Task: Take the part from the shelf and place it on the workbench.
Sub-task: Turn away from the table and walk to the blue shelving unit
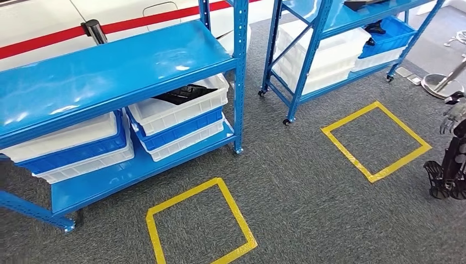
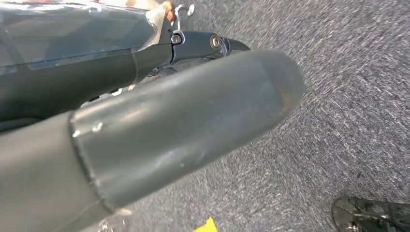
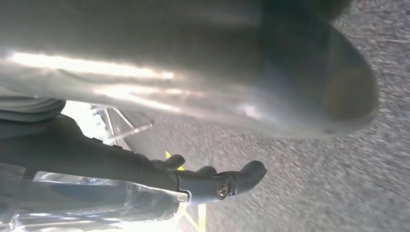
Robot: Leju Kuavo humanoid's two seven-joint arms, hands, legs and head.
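Observation:
A black part [image 1: 181, 93] lies in the top white bin [image 1: 165, 113] on the lower level of the near blue shelf [image 1: 110, 69]. More black parts [image 1: 376, 27] rest on the far blue shelf [image 1: 329, 22]. My left hand [image 2: 193, 121] hangs over grey carpet with its thick thumb and dark fingers [image 2: 203, 44] stretched out, holding nothing. My right hand [image 3: 217, 183] also hangs above the carpet with its fingers extended and nothing in them. At the right edge of the head view, other equipment stands on the floor.
Stacked white and blue bins [image 1: 71, 146] fill the near shelf's lower level. Two yellow tape squares [image 1: 198, 225] [image 1: 376, 140] mark the grey carpet in front of the shelves. A silver stand base [image 1: 439, 82] and a dark frame [image 1: 448, 170] stand at the right.

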